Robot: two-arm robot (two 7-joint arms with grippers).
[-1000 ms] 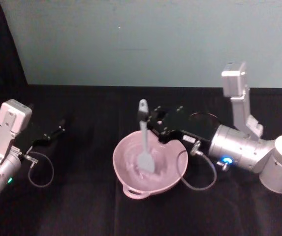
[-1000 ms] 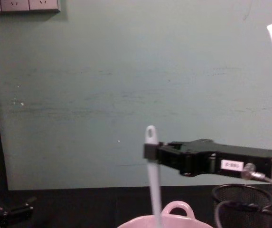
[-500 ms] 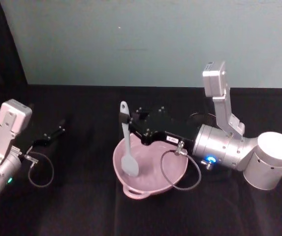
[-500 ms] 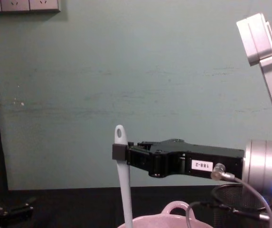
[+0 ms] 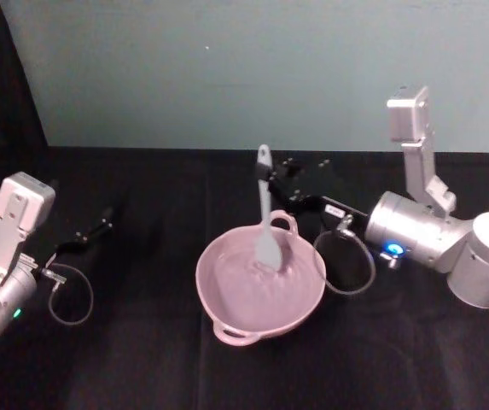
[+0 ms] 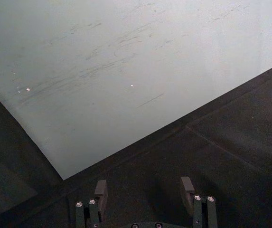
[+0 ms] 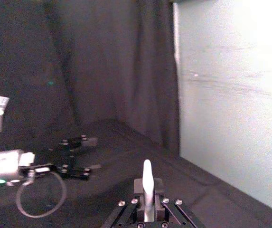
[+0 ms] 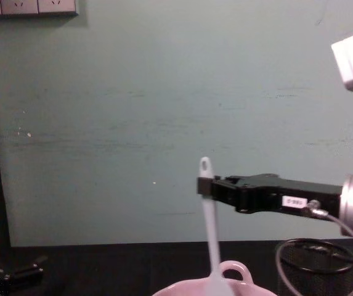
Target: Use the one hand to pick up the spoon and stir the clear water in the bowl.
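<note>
The black two-finger right gripper (image 5: 267, 181) on its silver wrist is reaching in from the right. It's pinching the long slim white plastic spoon (image 5: 264, 213) just under the hole at the handle end, fingers pressed tight on it. The spoon is standing almost upright, with its flat blade dipping into the far side of the wide pale pink bowl (image 5: 208, 286), right by the far loop handle. The bowl is sitting mid-table on the black cloth (image 5: 142, 359). The left gripper (image 5: 97, 231) is lying well off to the left, fingers spread apart.
</note>
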